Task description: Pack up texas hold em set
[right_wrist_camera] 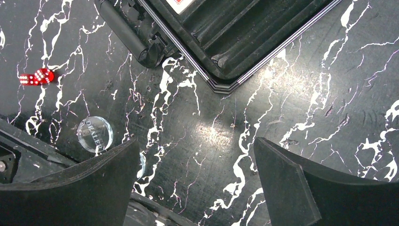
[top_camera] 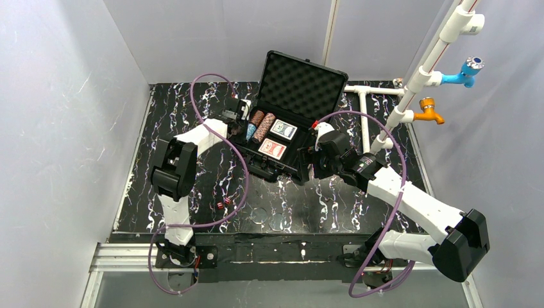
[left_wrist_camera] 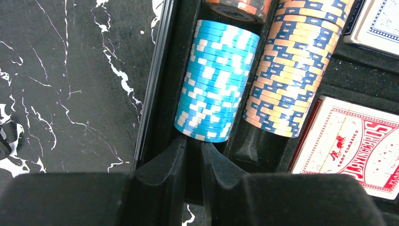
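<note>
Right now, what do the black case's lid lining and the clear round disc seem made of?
The lid lining looks like matte black egg-crate foam, judging by its dimpled grid. The clear round disc marked DEALER looks like glossy acrylic or glass: see-through, with bright glints.

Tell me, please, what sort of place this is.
Likely a robotics lab cell: white walls box in a black marbled tabletop, with two bolted robot arms and a white pipe frame.

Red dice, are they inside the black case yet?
No, the red dice lie on the marbled table outside the case, near the clear dealer button.
</note>
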Robot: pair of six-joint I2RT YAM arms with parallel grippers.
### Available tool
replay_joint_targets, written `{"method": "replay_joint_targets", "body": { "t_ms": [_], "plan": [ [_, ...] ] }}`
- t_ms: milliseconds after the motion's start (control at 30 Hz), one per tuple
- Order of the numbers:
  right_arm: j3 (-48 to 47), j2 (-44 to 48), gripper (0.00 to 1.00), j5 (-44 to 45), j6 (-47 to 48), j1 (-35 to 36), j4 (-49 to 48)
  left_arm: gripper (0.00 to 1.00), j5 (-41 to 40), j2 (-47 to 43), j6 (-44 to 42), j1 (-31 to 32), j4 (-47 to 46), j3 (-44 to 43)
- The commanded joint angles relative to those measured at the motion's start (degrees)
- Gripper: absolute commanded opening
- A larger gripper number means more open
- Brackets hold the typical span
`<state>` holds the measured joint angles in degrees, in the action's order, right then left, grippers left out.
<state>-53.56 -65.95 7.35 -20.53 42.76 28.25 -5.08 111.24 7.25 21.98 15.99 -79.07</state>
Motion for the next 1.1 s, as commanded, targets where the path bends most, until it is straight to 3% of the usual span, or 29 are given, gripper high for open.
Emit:
{"method": "replay_joint_targets", "body": {
  "t_ms": [0,733,1067],
  "plan": [
    [-0.2,1.2,0.98,0.7,1.1,-0.2,-0.7,0.15,-1.1,1.0,-0.9,0.2,1.0,-2.3],
    [-0.8,-0.3,0.98,-0.2,1.1,-0.2,-1.2,0.16,0.1,8.1,-2.8,0.2,3.2,-14.4],
    [-1.4,-1.1,0.98,-1.5,1.0,-0.1,-1.4,0.34,-1.8,-0.7,-3.1,0.2,3.3,-8.1]
  ]
}}
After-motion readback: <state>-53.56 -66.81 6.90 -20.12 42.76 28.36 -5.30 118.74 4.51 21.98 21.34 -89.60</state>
